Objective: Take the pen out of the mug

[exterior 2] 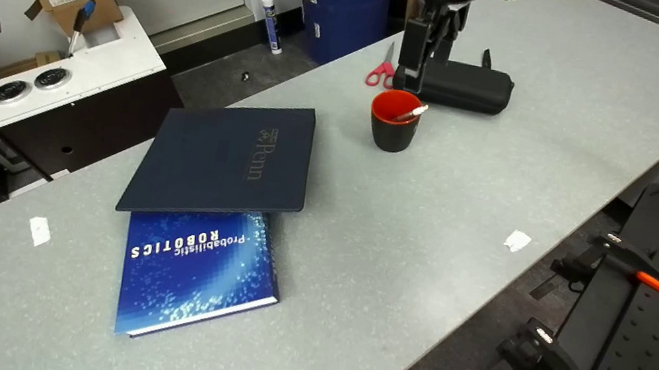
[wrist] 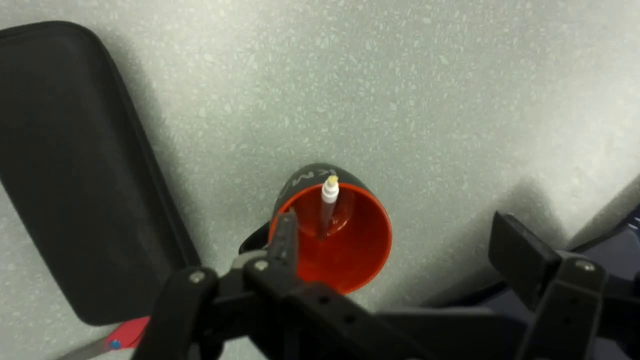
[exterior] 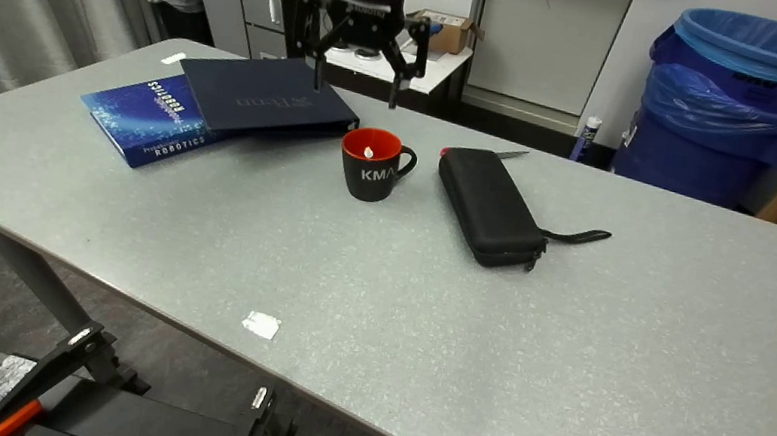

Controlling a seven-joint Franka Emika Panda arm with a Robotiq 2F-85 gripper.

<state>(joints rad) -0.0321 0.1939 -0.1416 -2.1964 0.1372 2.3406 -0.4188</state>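
Wrist view: gripper [wrist: 395, 225] spread wide above the mug [wrist: 362, 245], pen [wrist: 328, 198] leaning inside it, white end at the rim. Pen shows between the 2 fingers [wrist: 284, 242], nearer 1 of them; fingertip height over it hard to judge.

- Hand [exterior: 355, 89]: jaws spread apart, pointing down, above the tabletop [exterior: 580, 367].
- Mug [exterior: 367, 183]: upright, black outside, red inside, its handle toward a black pouch [exterior: 490, 206].
- Pen [exterior: 369, 153]: white tip visible within the mug's opening; part of the shaft visible too.
- Folder [exterior: 261, 94]: dark blue, lying partly over a blue book [exterior: 147, 119].
- White patches [exterior: 262, 325]: 2, flat on the tabletop.
- Blue bin [exterior: 684, 168]: beyond the tabletop's far edge.
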